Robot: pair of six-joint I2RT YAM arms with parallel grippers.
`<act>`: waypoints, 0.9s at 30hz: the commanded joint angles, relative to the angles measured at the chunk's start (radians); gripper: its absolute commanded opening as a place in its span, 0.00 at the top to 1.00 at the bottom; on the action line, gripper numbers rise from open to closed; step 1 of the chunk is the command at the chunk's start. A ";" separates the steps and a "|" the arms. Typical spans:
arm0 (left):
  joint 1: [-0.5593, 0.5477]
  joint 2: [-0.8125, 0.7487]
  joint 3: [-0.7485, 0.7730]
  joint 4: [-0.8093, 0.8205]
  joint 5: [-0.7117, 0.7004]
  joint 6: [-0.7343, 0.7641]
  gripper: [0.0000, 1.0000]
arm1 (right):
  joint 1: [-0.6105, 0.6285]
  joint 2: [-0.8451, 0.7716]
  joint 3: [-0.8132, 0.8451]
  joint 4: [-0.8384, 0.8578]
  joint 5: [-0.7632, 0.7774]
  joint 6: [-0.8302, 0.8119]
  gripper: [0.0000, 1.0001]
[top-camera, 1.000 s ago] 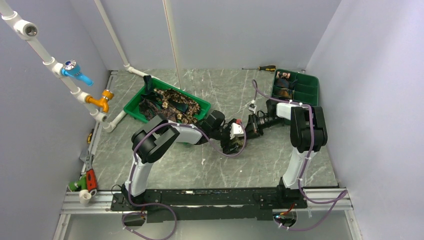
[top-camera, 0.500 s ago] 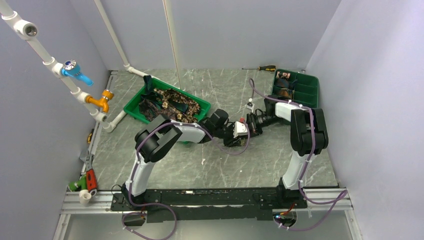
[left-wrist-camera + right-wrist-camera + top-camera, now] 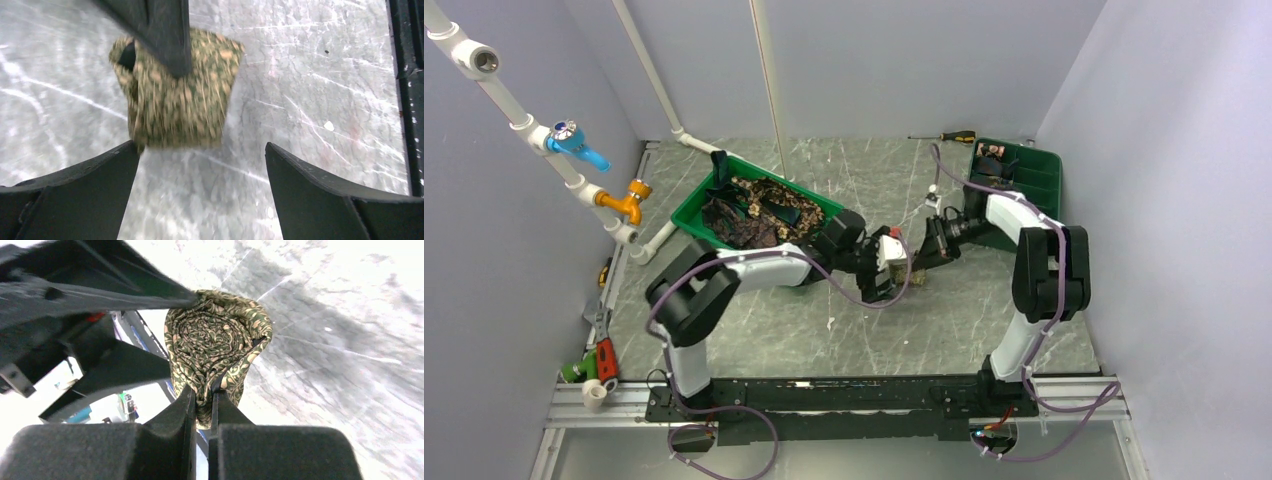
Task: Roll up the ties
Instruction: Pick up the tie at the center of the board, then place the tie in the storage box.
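An olive-tan patterned tie rolled into a coil point(image 3: 215, 340) sits between my two grippers at mid-table point(image 3: 904, 270). My right gripper point(image 3: 202, 390) is shut on the coil's lower edge, with fabric pinched between its fingers; it shows in the top view point(image 3: 921, 258). My left gripper point(image 3: 200, 150) is open, with the coil point(image 3: 177, 95) just beyond its fingertips, nearer the left one. It shows in the top view point(image 3: 886, 262). One left finger point(image 3: 125, 295) reaches the coil's top edge in the right wrist view.
A green tray point(image 3: 686, 212) heaped with loose ties stands at the back left. A green compartment tray point(image 3: 1049, 160) holding small coils stands at the back right. A screwdriver point(image 3: 946, 136) lies by the back wall. White pipes with valves point(image 3: 574, 145) run along the left.
The left arm has risen, its elbow swinging left. The right arm has drawn back toward the compartment tray. Both grippers and the coil have shifted slightly away from the bases.
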 commanded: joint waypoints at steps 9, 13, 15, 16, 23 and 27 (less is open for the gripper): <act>0.084 -0.422 -0.062 -0.343 -0.058 0.095 0.01 | -0.232 0.033 0.613 -0.561 0.170 -0.407 1.00; 0.116 -0.456 -0.045 -0.401 -0.010 0.047 0.00 | -0.316 0.048 0.789 -0.565 0.286 -0.422 1.00; 0.134 -0.458 -0.024 -0.444 0.022 0.023 0.01 | -0.344 0.056 0.863 -0.566 0.352 -0.453 1.00; 0.144 -0.461 -0.019 -0.460 0.045 0.007 0.01 | -0.352 0.055 0.891 -0.566 0.389 -0.496 1.00; 0.170 -0.504 -0.065 -0.423 0.071 -0.064 0.01 | -0.370 0.048 0.965 -0.562 0.662 -0.702 1.00; 0.170 -0.500 -0.063 -0.430 0.066 -0.062 0.00 | -0.397 0.042 0.979 -0.543 0.754 -0.790 1.00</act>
